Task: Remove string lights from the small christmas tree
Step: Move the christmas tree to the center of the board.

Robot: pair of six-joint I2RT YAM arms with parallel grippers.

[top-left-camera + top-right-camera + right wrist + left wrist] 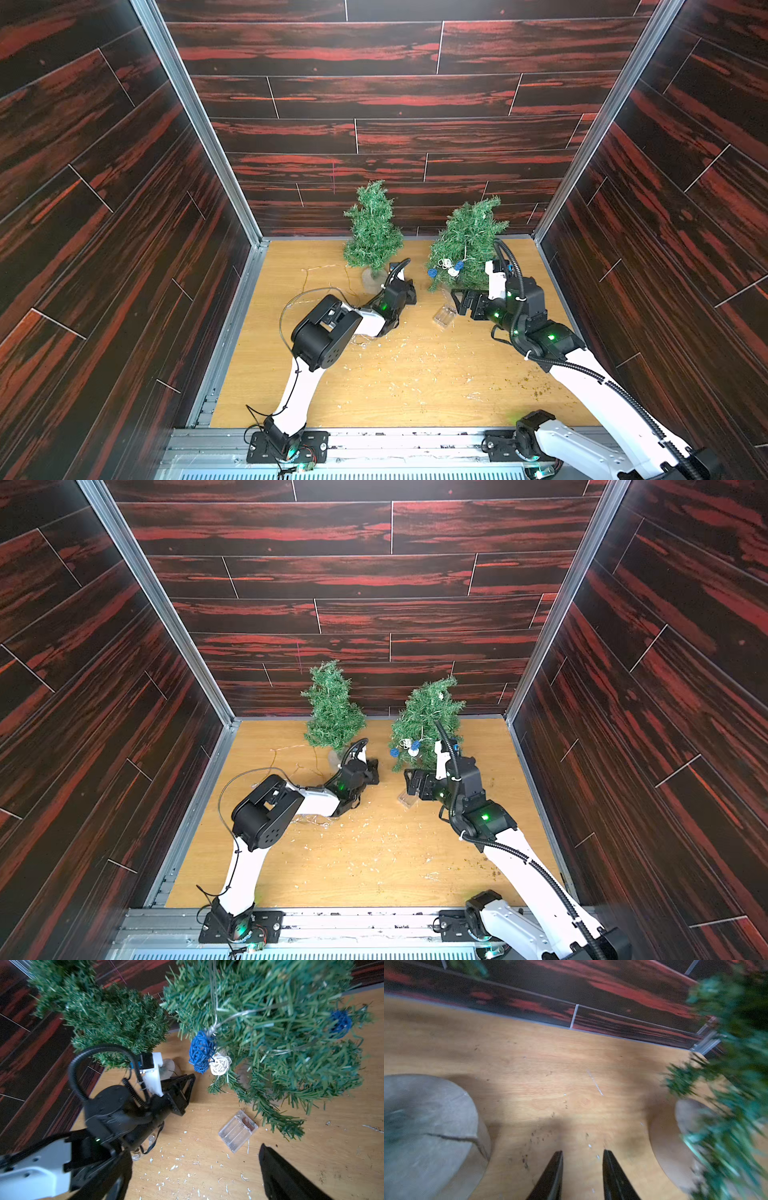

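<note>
Two small christmas trees stand at the back of the table. The left tree (374,232) is bare. The right tree (467,245) leans and carries string lights with blue (201,1049) and white (220,1064) woven balls on a pale wire (214,1001). Their clear battery box (444,314) (238,1130) lies flat in front of it. A second thin strand (328,276) lies on the table by the bare tree. My left gripper (410,293) (582,1152) is open and empty, low between the two wooden bases. My right gripper (462,302) (193,1153) is wide open beside the box.
The trees stand on round wooden bases (429,1126) (670,1142). Needle flakes and white crumbs (415,357) litter the wooden table (415,399). Dark red panel walls (124,208) close in the back and both sides. A clear plastic piece (143,1147) shows under my left arm.
</note>
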